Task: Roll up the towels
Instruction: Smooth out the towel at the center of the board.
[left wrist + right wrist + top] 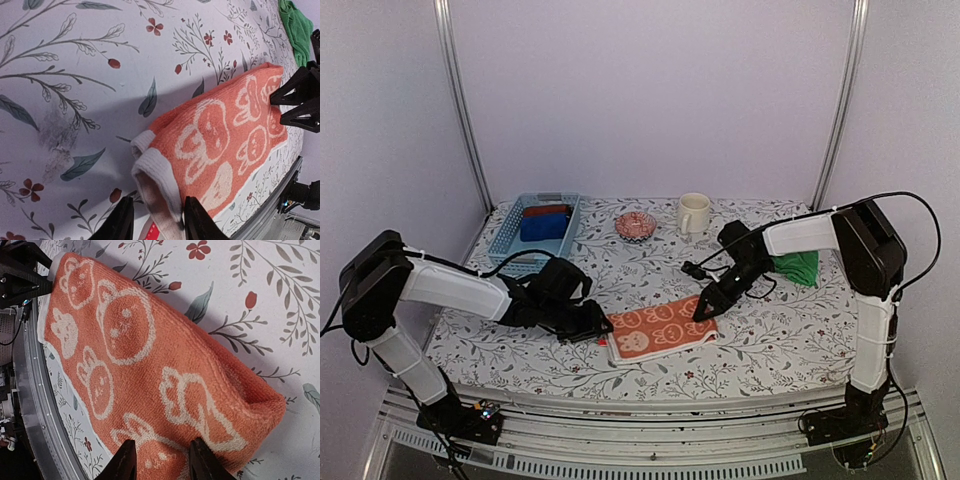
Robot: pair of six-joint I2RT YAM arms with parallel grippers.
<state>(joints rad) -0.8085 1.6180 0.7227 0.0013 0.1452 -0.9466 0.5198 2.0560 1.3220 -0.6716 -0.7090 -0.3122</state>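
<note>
My left hand [156,222] straddles the white hem of the orange towel [220,135]. The right hand [300,102] is at that towel's far end, with a green towel [297,30] beyond it.

Towel [660,330] lies on the table [770,350] between left pincer [602,329] and right pincer [703,309].

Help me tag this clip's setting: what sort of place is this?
Probably a robot lab booth, not a home: plain pale wall panels with metal corner posts, two white-and-black robot arms bolted to a metal frame, and a floral-print tablecloth.
</note>
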